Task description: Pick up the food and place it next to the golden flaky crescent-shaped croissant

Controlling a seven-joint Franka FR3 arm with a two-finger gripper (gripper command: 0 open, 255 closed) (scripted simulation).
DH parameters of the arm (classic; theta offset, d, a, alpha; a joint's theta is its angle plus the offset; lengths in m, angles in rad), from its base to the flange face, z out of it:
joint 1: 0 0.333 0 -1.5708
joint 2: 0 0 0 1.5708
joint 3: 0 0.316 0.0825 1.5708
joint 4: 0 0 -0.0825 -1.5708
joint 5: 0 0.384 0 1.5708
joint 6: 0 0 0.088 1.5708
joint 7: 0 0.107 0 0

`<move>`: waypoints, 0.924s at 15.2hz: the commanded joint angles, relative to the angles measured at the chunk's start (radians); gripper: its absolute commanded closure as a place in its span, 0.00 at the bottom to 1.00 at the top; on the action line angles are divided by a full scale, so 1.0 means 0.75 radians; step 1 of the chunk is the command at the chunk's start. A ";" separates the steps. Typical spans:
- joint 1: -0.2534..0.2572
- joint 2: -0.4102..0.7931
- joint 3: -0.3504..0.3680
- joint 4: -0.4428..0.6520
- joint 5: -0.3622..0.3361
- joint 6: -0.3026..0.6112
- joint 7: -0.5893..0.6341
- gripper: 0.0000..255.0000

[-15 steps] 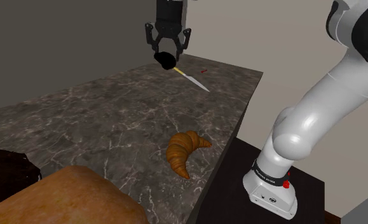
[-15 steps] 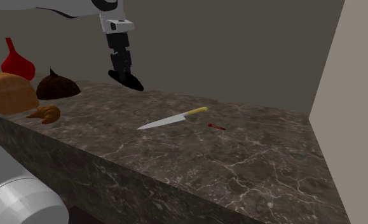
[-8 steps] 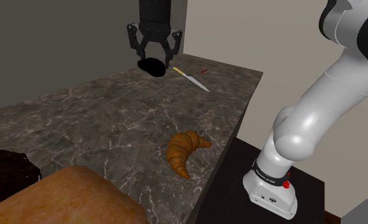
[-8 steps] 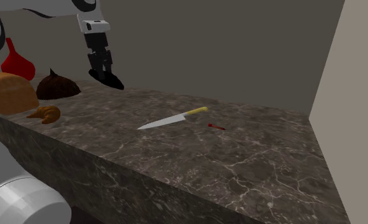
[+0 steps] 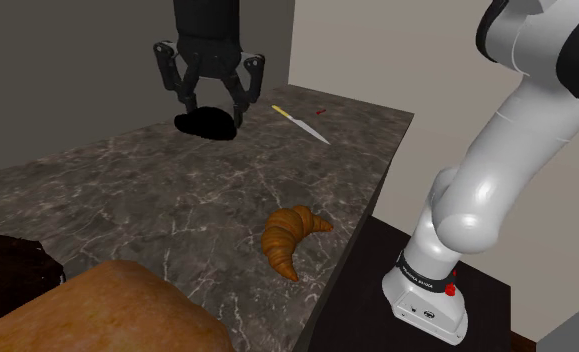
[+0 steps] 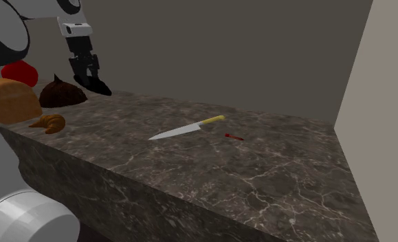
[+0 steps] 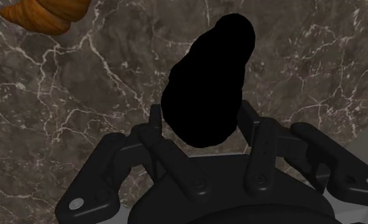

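Black food (image 5: 209,124) — golden-brown croissant (image 5: 291,238)

A knife (image 5: 302,125) with a yellow handle lay flat on the dark marbled counter (image 5: 157,200), near the claw (image 5: 210,110). A small red bit (image 5: 320,111) lay just past the knife, farther from the claw. On the claw's other side, well apart, sat a brown swirled mound (image 6: 61,93), a bread loaf (image 6: 10,100) and a red thing (image 6: 20,72).

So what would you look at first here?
The black hand hangs over the dark marbled counter, clasping a pure black lump of food. Next comes the golden croissant, near the counter's edge toward the shoulder view's right. A yellow-handled knife lies flat in the middle of the second exterior view.
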 commanded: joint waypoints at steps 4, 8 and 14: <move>0.060 0.126 0.106 0.116 -0.061 -0.017 0.169 1.00; 0.056 0.096 0.098 0.013 -0.044 0.062 0.161 1.00; 0.055 0.065 0.092 -0.125 -0.026 0.175 0.154 1.00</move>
